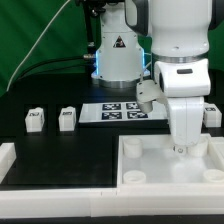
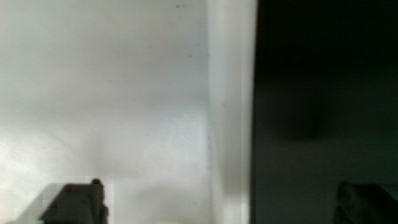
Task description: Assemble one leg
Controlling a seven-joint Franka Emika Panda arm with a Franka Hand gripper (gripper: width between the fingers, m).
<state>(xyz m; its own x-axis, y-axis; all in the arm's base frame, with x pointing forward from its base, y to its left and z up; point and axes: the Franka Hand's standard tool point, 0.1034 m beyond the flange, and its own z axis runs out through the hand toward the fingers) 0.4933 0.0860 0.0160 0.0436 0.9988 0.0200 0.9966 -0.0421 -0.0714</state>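
The gripper [image 1: 181, 148], open and empty, hangs low over the tray [image 1: 140, 172] while the leg [image 1: 68, 118] stands well apart from it toward the exterior view's left, so lift clear of the tray wall, then straddle the leg squarely with the 2 fingers [image 2: 75, 203].

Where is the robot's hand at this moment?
In the exterior view, the hand hangs low over the large white tray at that view's right, in front of the marker board.

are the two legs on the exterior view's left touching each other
Apart. The exterior view shows bare black table between the outer leg and the inner leg.
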